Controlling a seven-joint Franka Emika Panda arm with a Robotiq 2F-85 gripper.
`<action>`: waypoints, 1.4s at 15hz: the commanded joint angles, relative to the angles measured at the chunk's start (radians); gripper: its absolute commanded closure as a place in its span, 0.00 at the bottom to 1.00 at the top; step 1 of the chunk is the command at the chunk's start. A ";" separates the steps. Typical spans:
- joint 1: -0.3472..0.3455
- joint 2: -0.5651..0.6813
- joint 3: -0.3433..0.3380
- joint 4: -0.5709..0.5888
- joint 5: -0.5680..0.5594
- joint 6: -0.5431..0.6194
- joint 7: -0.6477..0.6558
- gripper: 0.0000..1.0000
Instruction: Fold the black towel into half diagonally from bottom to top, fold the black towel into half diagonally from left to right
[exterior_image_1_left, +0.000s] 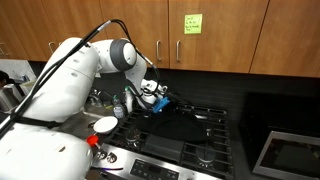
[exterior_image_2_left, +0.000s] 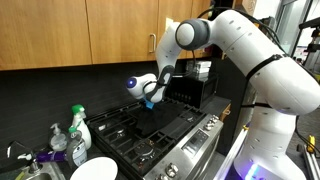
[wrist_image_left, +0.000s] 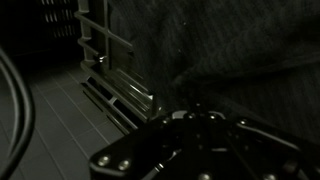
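Black towel (wrist_image_left: 245, 45), woven, creased, lying on metal stove grates (wrist_image_left: 120, 85), claw (exterior_image_2_left: 150, 102) close over it, grip impossible to tell.

Wooden cabinets (exterior_image_1_left: 230, 35) over a dark backsplash, yellow sticky note (exterior_image_1_left: 191, 22) on one door; black gas stove (exterior_image_2_left: 140, 135) with grates; white bowl (exterior_image_2_left: 92, 170) beside it, green-capped bottle (exterior_image_2_left: 79, 128) and clear bottle (exterior_image_2_left: 59, 141) close by

Towel (wrist_image_left: 240, 50) lies on stove (exterior_image_2_left: 150, 138), hand (exterior_image_2_left: 150, 100) close over it, grip impossible to tell. Bottles (exterior_image_2_left: 75, 125) stand beside stove, w/ bowl (exterior_image_2_left: 92, 168) in front of them. Cabinets (exterior_image_2_left: 100, 30) hang above, behind stove.
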 joint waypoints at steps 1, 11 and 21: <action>-0.014 0.075 -0.009 0.126 -0.016 -0.060 0.017 0.99; -0.039 0.089 0.011 0.134 -0.004 -0.071 -0.001 0.73; 0.009 0.056 -0.005 0.077 -0.081 -0.086 0.041 0.23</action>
